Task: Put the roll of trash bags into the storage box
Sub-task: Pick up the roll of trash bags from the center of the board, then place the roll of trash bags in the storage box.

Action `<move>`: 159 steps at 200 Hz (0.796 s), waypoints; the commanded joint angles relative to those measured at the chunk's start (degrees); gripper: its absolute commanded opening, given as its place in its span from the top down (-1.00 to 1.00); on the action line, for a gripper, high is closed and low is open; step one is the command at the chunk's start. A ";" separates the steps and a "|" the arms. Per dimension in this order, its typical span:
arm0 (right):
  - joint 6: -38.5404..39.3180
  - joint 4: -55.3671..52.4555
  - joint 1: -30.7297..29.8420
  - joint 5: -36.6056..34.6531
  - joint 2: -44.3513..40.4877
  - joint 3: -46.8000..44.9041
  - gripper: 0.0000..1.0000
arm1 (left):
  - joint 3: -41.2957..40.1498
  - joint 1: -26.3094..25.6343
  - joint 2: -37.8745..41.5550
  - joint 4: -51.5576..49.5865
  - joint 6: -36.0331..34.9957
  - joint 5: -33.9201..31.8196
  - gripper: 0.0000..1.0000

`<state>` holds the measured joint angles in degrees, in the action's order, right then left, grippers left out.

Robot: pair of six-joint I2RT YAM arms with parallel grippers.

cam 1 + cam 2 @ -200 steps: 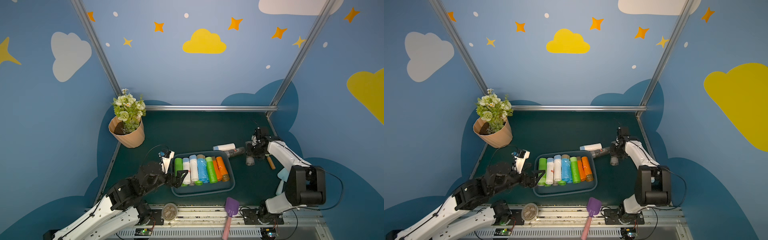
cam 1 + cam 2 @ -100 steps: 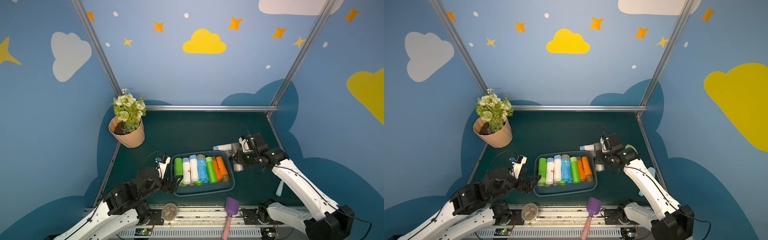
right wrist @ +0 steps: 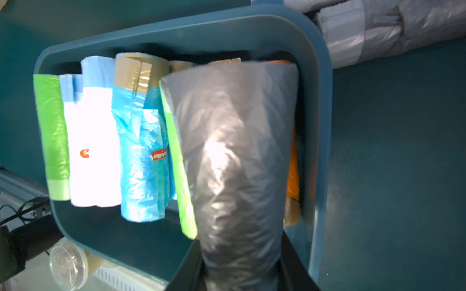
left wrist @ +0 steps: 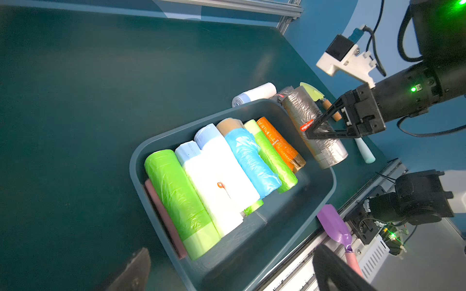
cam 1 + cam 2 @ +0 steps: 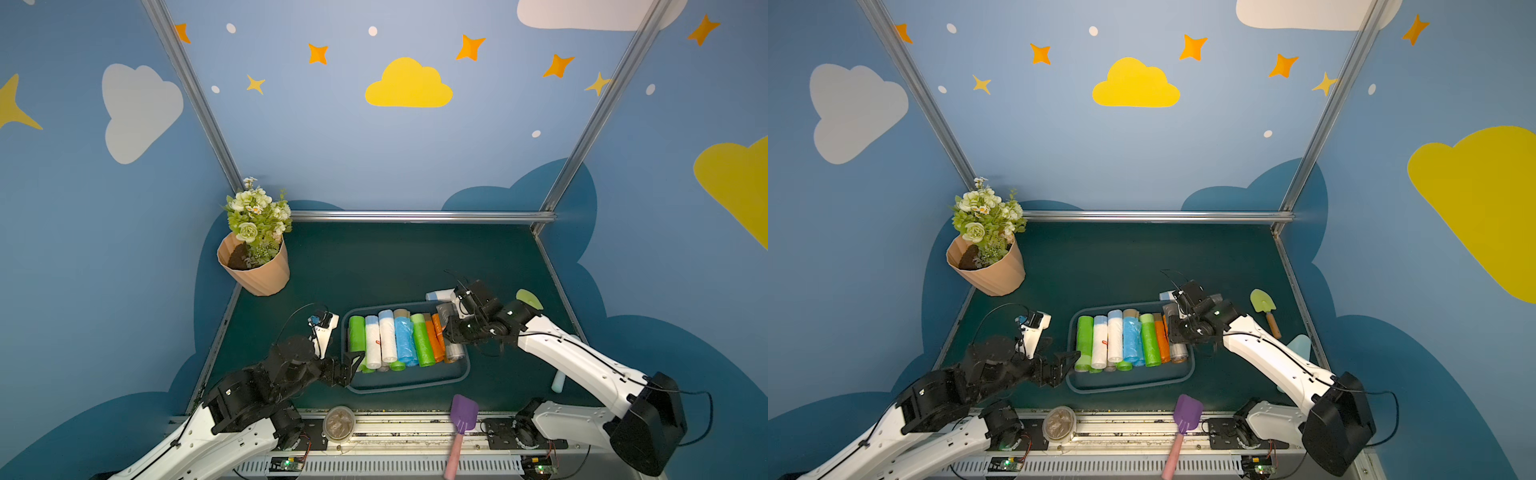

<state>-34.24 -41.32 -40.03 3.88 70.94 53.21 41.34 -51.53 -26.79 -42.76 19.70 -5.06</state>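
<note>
**Grey crinkled plastic roll of trash bags point(image 3: 239, 151) hanging over the shallow dark teal plastic storage box point(image 4: 310, 191)**

The right gripper point(image 4: 317, 131) is clamped on the roll and holds it just above the box's right end, over the thin orange plastic roll point(image 4: 274, 139). To do this step well, I would keep it parallel to the rolls inside, lower it beside the right wall, and release only when it rests. The left gripper point(image 5: 351, 370) stands wide and empty by the left rim.

Left claw point(image 5: 355, 370) splayed wide; right claw point(image 4: 312, 133) clamped tight.
</note>
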 commanded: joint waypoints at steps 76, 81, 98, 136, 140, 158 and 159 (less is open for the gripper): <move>-2.24 8.94 -1.36 0.95 6.57 -2.59 0.37 | 0.25 0.13 -1.79 0.09 -1.19 1.89 -1.00; -2.32 8.99 -1.37 0.95 6.80 -2.64 0.37 | 0.31 0.20 -1.80 0.10 -1.15 1.89 -1.00; -2.87 10.72 -1.69 1.28 7.49 -3.49 0.37 | 0.30 0.42 -1.61 0.20 -1.24 2.07 -1.00; -3.63 12.76 -2.76 1.83 9.85 -3.54 0.37 | 0.04 1.07 -1.57 0.57 -1.23 2.76 -1.00; -3.72 13.04 -3.00 1.88 10.14 -3.55 0.37 | 0.05 1.07 -1.64 0.58 -1.23 2.80 -1.00; -4.26 13.80 -3.92 2.01 11.71 -3.05 0.38 | 0.09 1.06 -2.19 0.66 -1.23 3.14 -1.00; -4.26 13.81 -3.96 2.05 11.74 -2.99 0.38 | 0.07 1.07 -2.20 0.66 -1.19 3.22 -1.00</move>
<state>-37.34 -30.22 -42.72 5.37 81.14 50.02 41.34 -50.68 -28.64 -42.65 19.09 -2.68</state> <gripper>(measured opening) 0.317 0.999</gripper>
